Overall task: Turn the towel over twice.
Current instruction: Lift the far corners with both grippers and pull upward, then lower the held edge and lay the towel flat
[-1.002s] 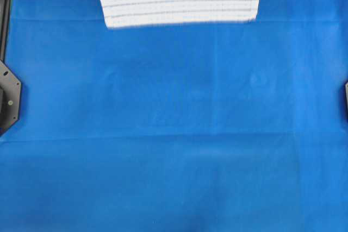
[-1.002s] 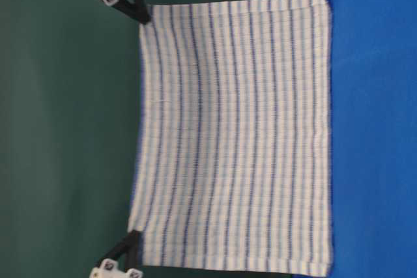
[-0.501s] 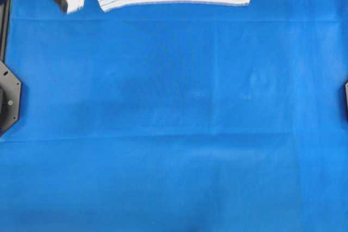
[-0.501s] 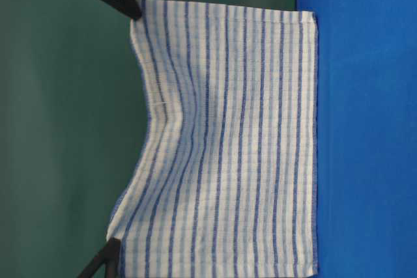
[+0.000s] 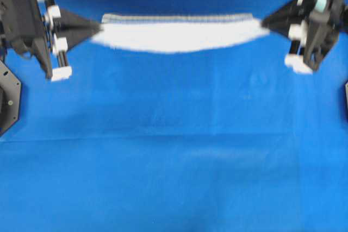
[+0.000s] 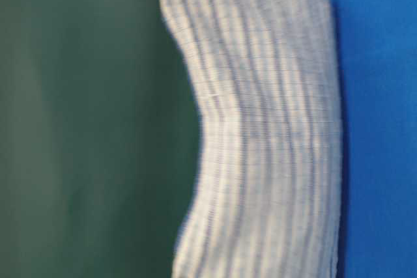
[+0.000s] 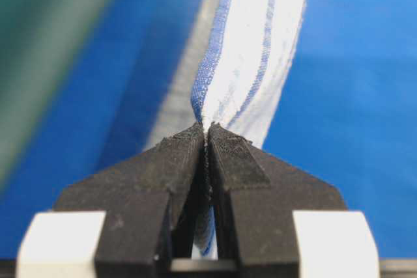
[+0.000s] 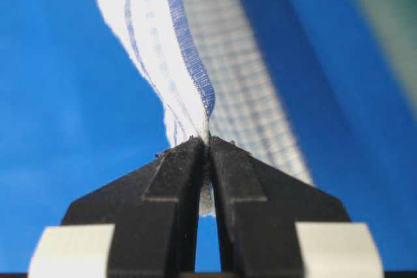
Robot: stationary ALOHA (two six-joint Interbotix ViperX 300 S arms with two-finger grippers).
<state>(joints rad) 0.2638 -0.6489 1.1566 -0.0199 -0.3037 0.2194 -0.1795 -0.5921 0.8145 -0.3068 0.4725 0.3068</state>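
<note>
Towel, white woven cloth with thin dark-blue and light-blue stripes [image 5: 176, 33], hangs stretched between the two claws near the far side of the blue-covered tabletop [image 5: 174, 150]. Left claw [image 5: 99, 26] is clamped on the towel's left upper corner, right claw [image 5: 265, 24] on the right upper corner; both wrist views show black jaws pressed together on a pinch of cloth, left [image 7: 206, 136], right [image 8: 208, 144]. From overhead the towel reads as a thin sagging band, motion-blurred, stripes barely legible. Table-level view: towel [image 6: 267, 128] hangs down with its lower edge at the tabletop; can't tell if it touches. That picture is blurred, the upper edge dips in the middle, one end of the towel is cut off, and one dark claw tip is barely visible at the frame edge.
</note>
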